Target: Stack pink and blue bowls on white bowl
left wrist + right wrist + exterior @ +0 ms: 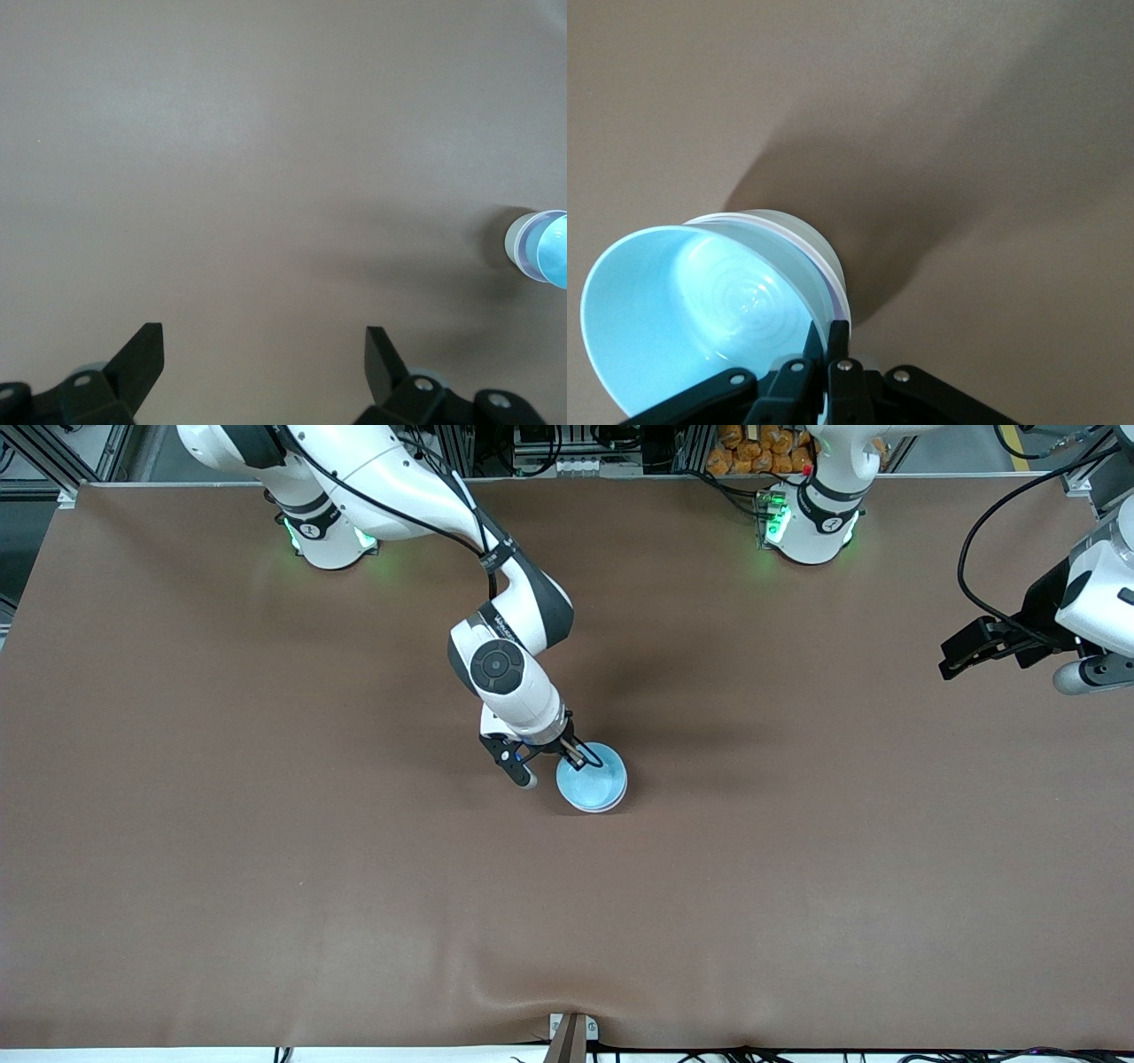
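Observation:
The light blue bowl [592, 781] sits on top of a stack at the table's middle. In the right wrist view the blue bowl [700, 310] is nested in the pink bowl, of which only a thin rim [834, 290] shows. The white bowl [799, 232] is underneath. My right gripper [580, 757] is shut on the blue bowl's rim, one finger inside and one outside [830, 332]. My left gripper [955, 659] waits open and empty over the left arm's end of the table [264, 354]. The stack [540, 248] shows small at the edge of its wrist view.
The table [266, 824] is covered with a plain brown cloth. A small metal bracket [571, 1032] sits at the table edge nearest the front camera. Both arm bases stand along the table edge farthest from that camera.

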You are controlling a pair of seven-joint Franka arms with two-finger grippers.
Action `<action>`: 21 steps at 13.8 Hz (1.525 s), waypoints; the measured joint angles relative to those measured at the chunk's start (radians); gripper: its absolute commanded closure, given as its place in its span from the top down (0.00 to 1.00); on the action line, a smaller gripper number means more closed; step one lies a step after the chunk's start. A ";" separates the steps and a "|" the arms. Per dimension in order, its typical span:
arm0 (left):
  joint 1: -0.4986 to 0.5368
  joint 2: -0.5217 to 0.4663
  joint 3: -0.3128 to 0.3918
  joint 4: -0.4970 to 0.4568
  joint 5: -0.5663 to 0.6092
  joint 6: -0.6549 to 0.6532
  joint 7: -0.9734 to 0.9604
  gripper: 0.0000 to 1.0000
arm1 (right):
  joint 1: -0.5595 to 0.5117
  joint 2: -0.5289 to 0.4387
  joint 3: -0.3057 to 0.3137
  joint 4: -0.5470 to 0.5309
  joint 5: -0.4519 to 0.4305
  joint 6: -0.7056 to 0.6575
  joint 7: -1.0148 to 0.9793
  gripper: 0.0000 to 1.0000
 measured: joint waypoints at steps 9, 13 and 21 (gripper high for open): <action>0.025 -0.004 0.002 -0.007 -0.020 0.000 0.038 1.00 | -0.095 -0.114 -0.044 0.048 -0.069 -0.186 -0.268 1.00; 0.036 -0.004 0.002 -0.007 -0.036 0.000 0.056 1.00 | -0.308 -0.265 -0.048 0.048 -0.069 -0.464 -0.647 1.00; -0.040 -0.005 0.099 -0.006 -0.036 0.000 0.102 1.00 | -0.612 -0.555 0.022 -0.054 -0.222 -0.672 -1.061 1.00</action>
